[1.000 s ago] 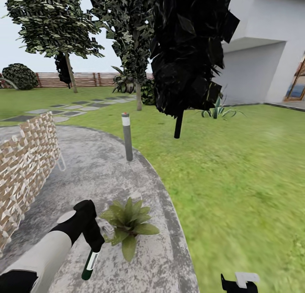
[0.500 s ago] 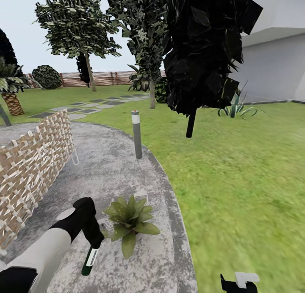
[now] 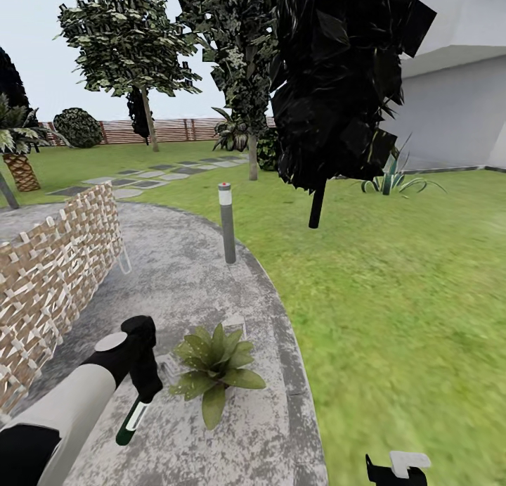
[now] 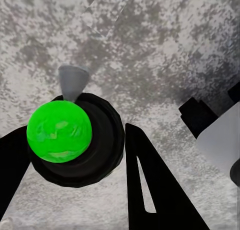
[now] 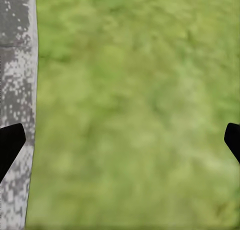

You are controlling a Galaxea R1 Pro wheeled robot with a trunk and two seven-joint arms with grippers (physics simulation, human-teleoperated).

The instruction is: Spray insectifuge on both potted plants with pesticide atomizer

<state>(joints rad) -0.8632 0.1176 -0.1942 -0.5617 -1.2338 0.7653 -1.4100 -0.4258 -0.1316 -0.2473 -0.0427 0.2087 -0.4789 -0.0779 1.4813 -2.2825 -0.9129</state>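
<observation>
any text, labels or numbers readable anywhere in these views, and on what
No readable text in any view.
pesticide atomizer held in the left pincer: it has a white label band, but anything printed on it is too small to make out.
bollard light: a pale band near the top, no lettering visible.
house wall: plain, no sign or number.

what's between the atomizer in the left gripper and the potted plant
Bare mottled paving in the head view: the pesticide atomizer, hanging from the left gripper, sits beside the potted plant with a short gap.
</observation>
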